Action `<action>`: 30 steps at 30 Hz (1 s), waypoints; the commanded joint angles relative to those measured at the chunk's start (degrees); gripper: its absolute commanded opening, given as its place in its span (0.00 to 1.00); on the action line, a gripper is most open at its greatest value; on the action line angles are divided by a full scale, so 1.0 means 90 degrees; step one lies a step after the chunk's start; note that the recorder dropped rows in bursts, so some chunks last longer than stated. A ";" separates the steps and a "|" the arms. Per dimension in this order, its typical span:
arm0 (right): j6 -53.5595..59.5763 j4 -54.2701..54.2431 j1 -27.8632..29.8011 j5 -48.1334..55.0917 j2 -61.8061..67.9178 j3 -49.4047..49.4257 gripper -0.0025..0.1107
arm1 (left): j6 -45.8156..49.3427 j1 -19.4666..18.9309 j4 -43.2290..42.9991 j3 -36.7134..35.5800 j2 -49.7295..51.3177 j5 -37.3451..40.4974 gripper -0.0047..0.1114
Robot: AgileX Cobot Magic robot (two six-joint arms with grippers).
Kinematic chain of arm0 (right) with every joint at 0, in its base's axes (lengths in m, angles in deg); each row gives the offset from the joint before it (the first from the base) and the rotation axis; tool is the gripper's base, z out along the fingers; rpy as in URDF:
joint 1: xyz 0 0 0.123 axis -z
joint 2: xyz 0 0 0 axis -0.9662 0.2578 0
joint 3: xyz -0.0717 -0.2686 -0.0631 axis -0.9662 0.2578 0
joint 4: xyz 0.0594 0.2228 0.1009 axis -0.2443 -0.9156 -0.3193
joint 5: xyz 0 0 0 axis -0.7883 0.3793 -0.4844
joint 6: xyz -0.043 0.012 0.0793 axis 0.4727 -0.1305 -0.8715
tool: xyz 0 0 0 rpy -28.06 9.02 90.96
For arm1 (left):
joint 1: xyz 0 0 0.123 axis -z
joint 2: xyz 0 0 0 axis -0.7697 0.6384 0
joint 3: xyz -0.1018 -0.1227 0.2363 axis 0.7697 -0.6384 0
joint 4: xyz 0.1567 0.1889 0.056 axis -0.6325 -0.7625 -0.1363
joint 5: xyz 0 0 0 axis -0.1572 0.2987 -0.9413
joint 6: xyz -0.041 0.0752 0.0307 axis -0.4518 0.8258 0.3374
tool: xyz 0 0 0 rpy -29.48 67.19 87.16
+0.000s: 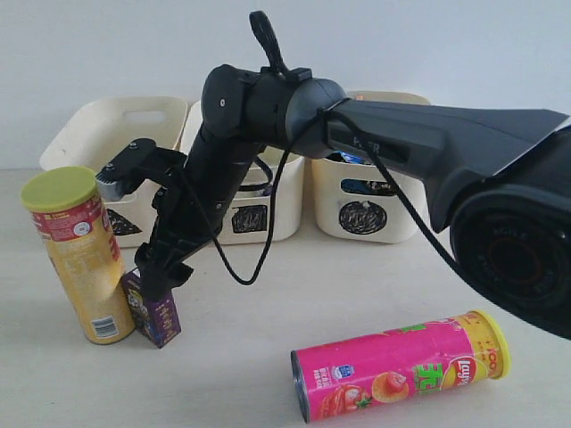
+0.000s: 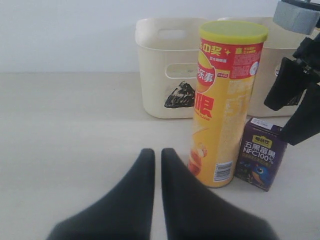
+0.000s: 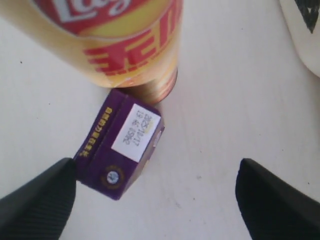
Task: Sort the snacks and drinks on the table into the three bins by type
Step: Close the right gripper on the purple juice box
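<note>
- your right gripper (image 1: pixel 163 281) reaches across to the left side of the table (image 1: pixel 312 294) and hangs just over the dark purple carton (image 1: pixel 152 310).
- in the right wrist view the right gripper (image 3: pixel 157 200) is spread wide and grips nothing. the purple carton (image 3: pixel 120 145) sits close by one finger (image 3: pixel 40 200), well off the other.
- the carton stands upright, its corner against the base of the yellow chip tube (image 1: pixel 80 259).
- that tube is upright too, with its lime-green lid on.
- your left gripper (image 2: pixel 157 156) is well up over bare table, fingers almost touching, nothing between them. the yellow tube (image 2: pixel 225 105) and the carton (image 2: pixel 260 160) stand near, ahead of it.
- the pink chip tube (image 1: pixel 401 370) lies on its side at the front right, yellow lid to the right.
- three bins line the back: triangle bin (image 1: pixel 89 125), square bin (image 1: pixel 285 214), circle bin (image 1: pixel 401 223).
- something blue shows through the circle bin's slot; you can't tell what.
</note>
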 commanded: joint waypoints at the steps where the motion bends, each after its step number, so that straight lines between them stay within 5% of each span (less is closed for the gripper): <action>1: -0.0466 0.0174 -0.0006 0.0233 -0.0257 0.0010 0.71 | -0.0052 -0.0007 0.0016 0.0011 -0.0025 -0.0047 0.08; 14: -0.2111 0.1140 -0.0498 -0.0207 -0.0340 0.0010 0.71 | -0.0052 -0.0007 0.0016 0.0011 -0.0025 -0.0034 0.08; 30: -0.2359 0.1216 -0.0521 -0.0652 0.0256 0.0010 0.69 | -0.0052 -0.0007 0.0016 0.0011 -0.0025 -0.0046 0.08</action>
